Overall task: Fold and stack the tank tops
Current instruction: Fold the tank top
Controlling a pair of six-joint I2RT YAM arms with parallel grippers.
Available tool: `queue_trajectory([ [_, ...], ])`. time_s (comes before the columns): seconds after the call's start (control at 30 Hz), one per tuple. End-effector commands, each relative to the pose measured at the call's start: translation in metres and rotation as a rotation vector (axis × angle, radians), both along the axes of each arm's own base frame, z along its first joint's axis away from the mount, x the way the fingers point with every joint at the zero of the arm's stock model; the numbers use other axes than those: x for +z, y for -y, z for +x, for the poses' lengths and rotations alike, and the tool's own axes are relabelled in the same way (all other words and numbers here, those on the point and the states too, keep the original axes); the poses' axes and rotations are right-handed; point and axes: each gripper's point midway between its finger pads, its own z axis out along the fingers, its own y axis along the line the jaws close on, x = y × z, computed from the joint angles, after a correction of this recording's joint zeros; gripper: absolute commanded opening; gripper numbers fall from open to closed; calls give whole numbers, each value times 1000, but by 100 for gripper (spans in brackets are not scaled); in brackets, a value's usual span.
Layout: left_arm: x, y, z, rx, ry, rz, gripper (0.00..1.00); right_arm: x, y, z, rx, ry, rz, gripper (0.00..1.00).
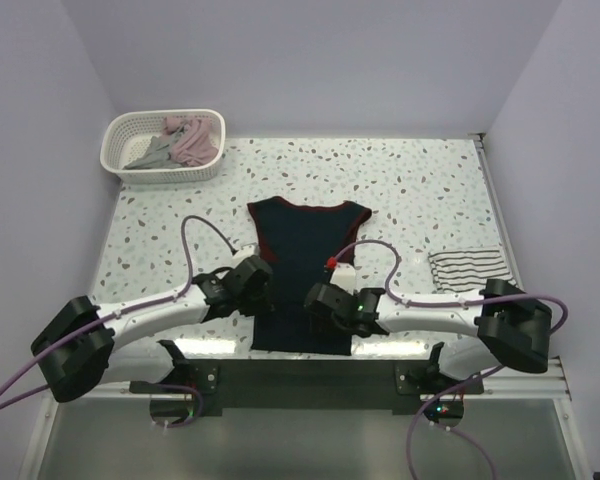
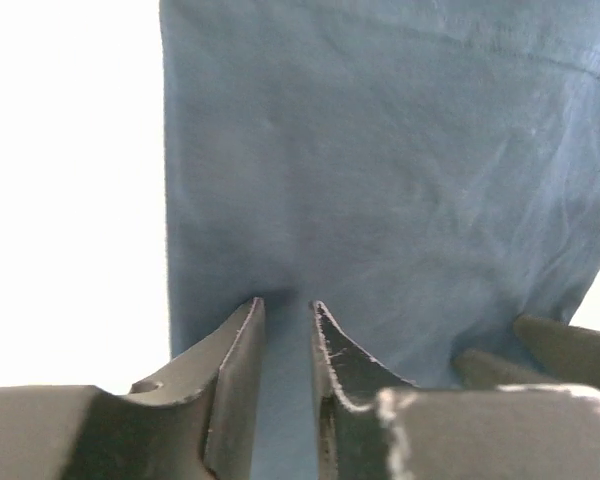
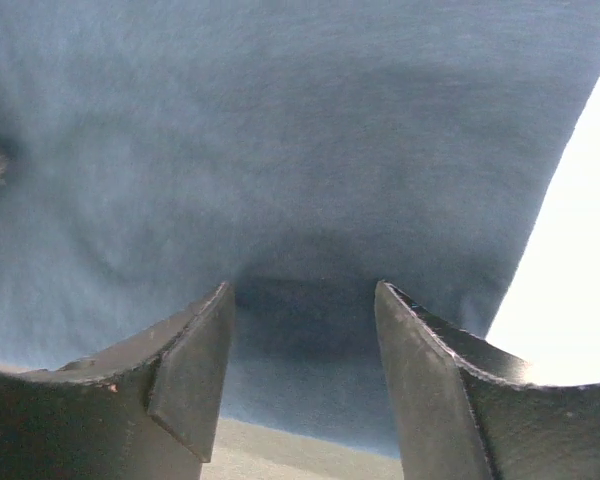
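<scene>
Under the fingers, navy tank top

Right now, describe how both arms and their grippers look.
The left arm and right arm have white links and bulky black joints, each trailed by a purple cable. The left gripper and right gripper have flat, dark, tapered fingers.

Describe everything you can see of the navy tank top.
The navy tank top is soft dark-blue cloth with red trim at neckline and armholes. It lies flat on the speckled table, straps at the far end, hem at the near edge. The left pincer, jaws narrow, meets a pucker in its lower left; a grip is unclear. The right pincer, jaws open, rests over its lower right.
</scene>
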Motion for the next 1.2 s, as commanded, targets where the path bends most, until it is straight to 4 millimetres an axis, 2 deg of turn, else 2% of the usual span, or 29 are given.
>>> queue_trajectory([
  [0.0, 45, 3, 16, -18, 90, 2, 32, 28, 18, 15, -82, 48, -48, 65],
  [0.03, 59, 9, 23, -27, 121, -7, 33, 36, 21, 24, -93, 67, -56, 65],
  [0.07, 87, 22, 39, -28, 188, -47, 34, 45, 25, 35, -106, 85, -53, 64],
  [0.1, 99, 29, 48, -36, 224, -58, 34, 55, 34, 57, -135, 101, -51, 62],
  [0.13, 110, 32, 60, -40, 260, -60, 35, 59, 43, 69, -159, 110, -49, 61],
  [0.17, 126, 48, 78, -45, 294, -104, 35, 70, 63, 98, -253, 134, -21, 61],
  [0.23, 137, 60, 105, -50, 338, -126, 34, 79, 86, 124, -280, 158, -19, 60],
  [0.27, 140, 76, 127, -52, 359, -152, 34, 88, 111, 151, -374, 182, -6, 59],
  [0.37, 144, 102, 167, -100, 416, -205, 30, 93, 134, 181, -416, 187, 9, 57],
  [0.4, 137, 117, 185, -113, 416, -202, 30, 93, 145, 200, -457, 204, 14, 57],
  [0.43, 135, 122, 198, -141, 438, -201, 30, 93, 146, 208, -452, 203, 26, 56],
  [0.47, 130, 140, 214, -174, 438, -231, 29, 91, 154, 218, -475, 201, 29, 56],
  [0.5, 130, 148, 224, -183, 459, -249, 29, 98, 154, 233, -483, 233, 47, 56],
  [0.53, 127, 153, 234, -203, 469, -256, 29, 88, 154, 241, -485, 218, 39, 55],
  [0.57, 122, 167, 248, -230, 482, -283, 29, 91, 158, 252, -503, 227, 51, 55],
  [0.6, 118, 172, 256, -239, 485, -286, 29, 91, 158, 261, -511, 239, 66, 55],
  [0.63, 115, 179, 260, -266, 487, -286, 29, 78, 159, 268, -520, 215, 52, 54],
  [0.67, 108, 190, 272, -282, 493, -290, 29, 82, 162, 280, -535, 233, 64, 52],
  [0.73, 99, 198, 281, -303, 492, -282, 29, 67, 165, 290, -562, 199, 60, 45],
  [0.8, 86, 208, 291, -316, 483, -283, 29, 66, 170, 303, -597, 204, 85, 40],
  [0.83, 76, 212, 297, -316, 471, -276, 29, 60, 172, 306, -610, 197, 84, 40],
  [0.97, 57, 221, 303, -327, 450, -299, 29, 59, 178, 322, -644, 213, 123, 38],
  [1.17, 34, 227, 304, -325, 406, -309, 27, 47, 164, 333, -616, 181, 172, 31],
])
